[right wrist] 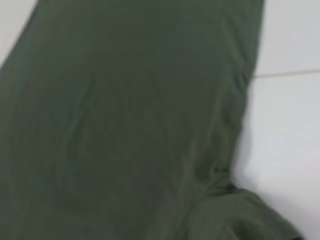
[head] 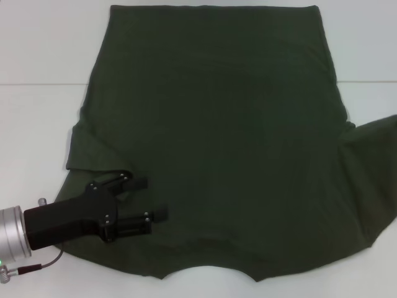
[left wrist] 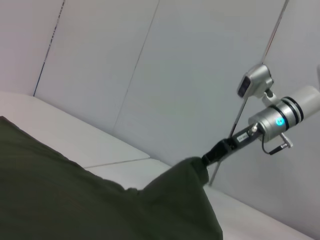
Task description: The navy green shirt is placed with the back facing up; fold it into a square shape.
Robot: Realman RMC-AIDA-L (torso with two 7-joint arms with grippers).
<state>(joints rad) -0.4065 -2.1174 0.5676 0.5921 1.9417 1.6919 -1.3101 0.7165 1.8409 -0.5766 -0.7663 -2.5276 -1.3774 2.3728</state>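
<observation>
The left claw (head: 149, 200) is spread, its two fingers apart and empty, lying low over the shirt (head: 217, 136) at the shoulder on the robot's left, close to the collar edge nearest the robot. The sleeve on that side already lies doubled in over the shirt body, its folded edge just beside the claw.

The right claw (left wrist: 212, 154) shows only in the left wrist view, off the far side of the shirt from the left claw. It is pinching the tip of the other sleeve and holding it up off the worktop (head: 37, 56), the cloth hanging in a taut peak below it. In the head view that sleeve runs out past the picture's right edge.

The shirt lies spread flat on the white worktop, plain side up, hem away from the robot and collar towards it.

The step in hand looks like the sleeve folds: one side is in, the other is lifted. Next, the right claw would need to carry its sleeve in across the shirt body and lay it flat. The left claw can stay where it is, clear of where the cloth will land.
</observation>
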